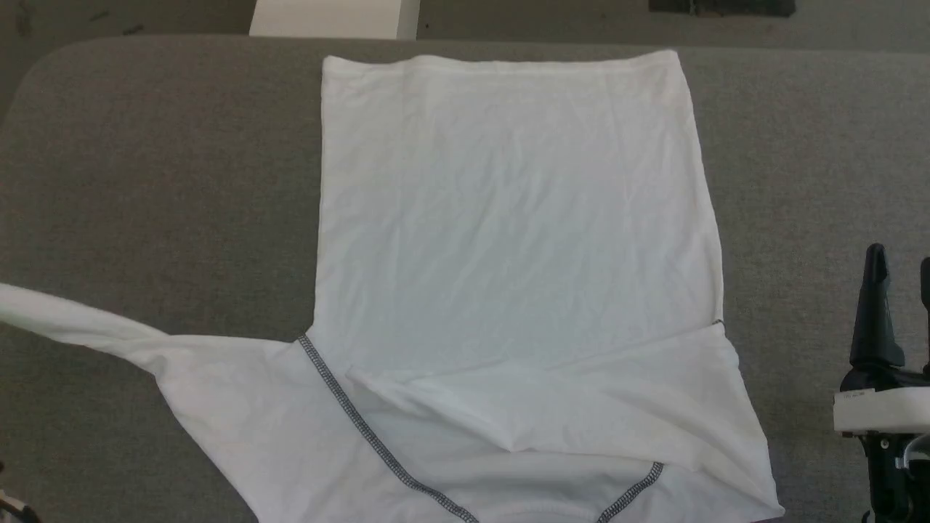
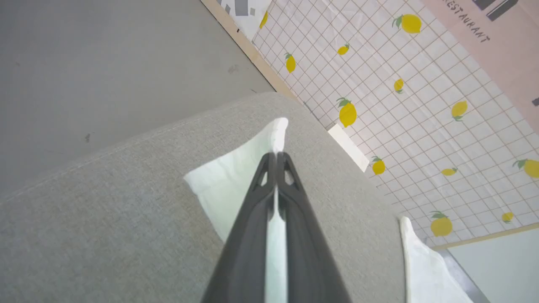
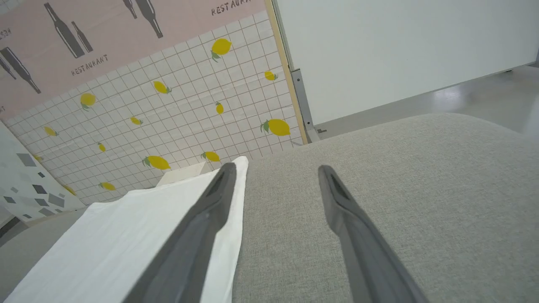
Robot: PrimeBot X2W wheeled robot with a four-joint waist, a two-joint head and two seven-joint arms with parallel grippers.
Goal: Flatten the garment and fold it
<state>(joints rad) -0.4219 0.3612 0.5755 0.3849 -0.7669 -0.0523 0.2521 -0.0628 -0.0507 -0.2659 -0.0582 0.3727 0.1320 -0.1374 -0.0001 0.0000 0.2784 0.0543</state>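
A: Head view: what's biggest?
B: Grey tabletop, w/ the garment spread flat across its middle, hem far, neck nearest the robot. A folded sleeve lies across the chest; an outstretched sleeve runs off to the robot's left.
A: Grippers?
B: Left gripper: fingers pinched tight on the garment at the outstretched sleeve's end. Right gripper: fingers wide apart, holding nothing, over bare tabletop just beside the garment's right edge.
A: Step?
B: Prob. folding in the 2nd sleeve. Next move likely needs a lift & carry across the chest, w/o dragging the body out of flat.
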